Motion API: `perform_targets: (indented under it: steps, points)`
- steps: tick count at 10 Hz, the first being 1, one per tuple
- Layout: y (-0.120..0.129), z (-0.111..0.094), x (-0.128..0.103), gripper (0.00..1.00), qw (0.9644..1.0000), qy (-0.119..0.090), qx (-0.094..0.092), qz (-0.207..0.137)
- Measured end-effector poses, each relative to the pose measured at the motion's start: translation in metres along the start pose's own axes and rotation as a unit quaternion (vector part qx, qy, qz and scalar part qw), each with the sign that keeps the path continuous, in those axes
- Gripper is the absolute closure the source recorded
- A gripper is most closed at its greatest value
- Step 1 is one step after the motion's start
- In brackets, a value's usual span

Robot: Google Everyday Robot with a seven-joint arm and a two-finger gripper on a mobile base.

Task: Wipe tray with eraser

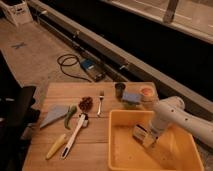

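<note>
The large yellow tray sits on the right front of the wooden table. My white arm reaches in from the right. My gripper points down inside the tray, near the middle of its floor. It is shut on the eraser, a small pale block with dark stripes, which is held low against the tray floor. The underside of the eraser is hidden.
Behind the tray stand a dark cup, a blue sponge block and an orange-topped jar. To the left lie a fork, a brown lump, a blue-grey cloth, a white-handled brush and a yellow item. A black chair stands at the left.
</note>
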Motion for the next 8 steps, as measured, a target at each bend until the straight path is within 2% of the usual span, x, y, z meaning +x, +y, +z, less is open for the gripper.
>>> perform_targets:
  steps: [2,4,6,8]
  points:
    - [0.018,0.005,-0.001,1.0,0.9999,0.005,-0.006,-0.015]
    - [0.035,0.007,0.014,1.0,0.9996,0.019,-0.009,-0.019]
    - [0.03,0.004,0.035,1.0,0.9996,0.028,-0.008,-0.002]
    - [0.01,0.0,0.055,1.0,0.9991,0.033,-0.003,0.025]
